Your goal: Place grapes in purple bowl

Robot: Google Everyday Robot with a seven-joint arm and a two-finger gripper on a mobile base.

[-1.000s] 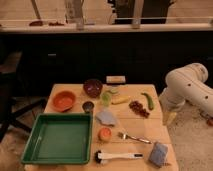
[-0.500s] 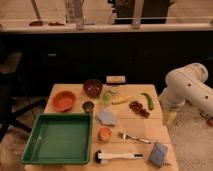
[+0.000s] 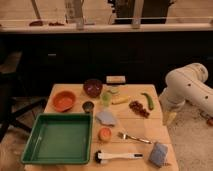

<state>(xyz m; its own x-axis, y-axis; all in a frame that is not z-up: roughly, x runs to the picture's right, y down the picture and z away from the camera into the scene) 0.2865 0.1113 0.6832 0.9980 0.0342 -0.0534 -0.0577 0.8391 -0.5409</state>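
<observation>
The grapes (image 3: pixel 138 108), a small dark red bunch, lie on the wooden table (image 3: pixel 150 129) right of centre, between a yellow banana (image 3: pixel 120 100) and a green pepper (image 3: pixel 148 101). At the table's back centre stands the purple bowl (image 3: pixel 92 87), upright, with its inside dark. My white arm hangs at the right, off the table. Its gripper (image 3: pixel 170 118) points down beside the table's right edge, open, holding nothing, a short way right of the grapes.
An orange bowl (image 3: pixel 64 100) sits left of the purple bowl, and a small dark cup (image 3: pixel 88 106) sits in front of the purple bowl. A green tray (image 3: pixel 60 138) fills the front left. A fork (image 3: pixel 132 137), a brush (image 3: pixel 118 156), a grey-blue sponge (image 3: pixel 159 154) and an orange fruit (image 3: pixel 104 134) lie in front.
</observation>
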